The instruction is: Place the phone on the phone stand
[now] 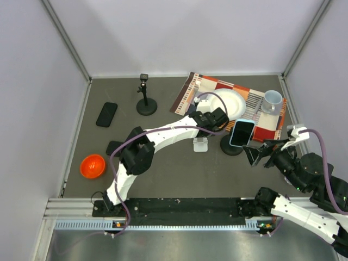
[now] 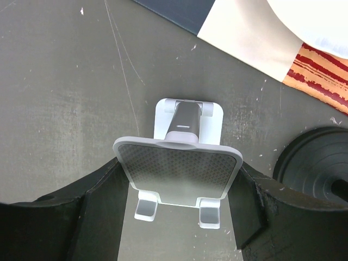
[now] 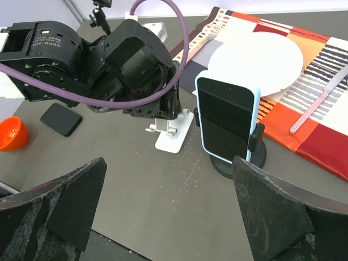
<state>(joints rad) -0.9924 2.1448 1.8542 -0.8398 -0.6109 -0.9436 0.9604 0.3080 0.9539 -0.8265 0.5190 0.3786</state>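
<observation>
The white phone stand (image 2: pixel 179 174) stands on the dark table in the middle (image 1: pixel 200 144); it also shows in the right wrist view (image 3: pixel 173 133). My left gripper (image 2: pixel 179 163) is right over it, its two fingers pressed on the side edges of the angled back plate. A phone in a light blue case (image 1: pixel 242 132) stands upright, clamped in a black round-base holder (image 1: pixel 228 148), just right of the stand and facing my right wrist camera (image 3: pixel 225 117). My right gripper (image 1: pixel 258 154) is open and empty, a short way in front of that phone. A black phone (image 1: pixel 107 114) lies flat at the far left.
A black pole with a round base (image 1: pixel 145 100) stands at the back. A striped placemat (image 1: pixel 206 87) carries a white plate (image 1: pixel 231 100) and a mug (image 1: pixel 272 100). An orange bowl (image 1: pixel 93 166) and a flat black item (image 1: pixel 114 147) lie at the left.
</observation>
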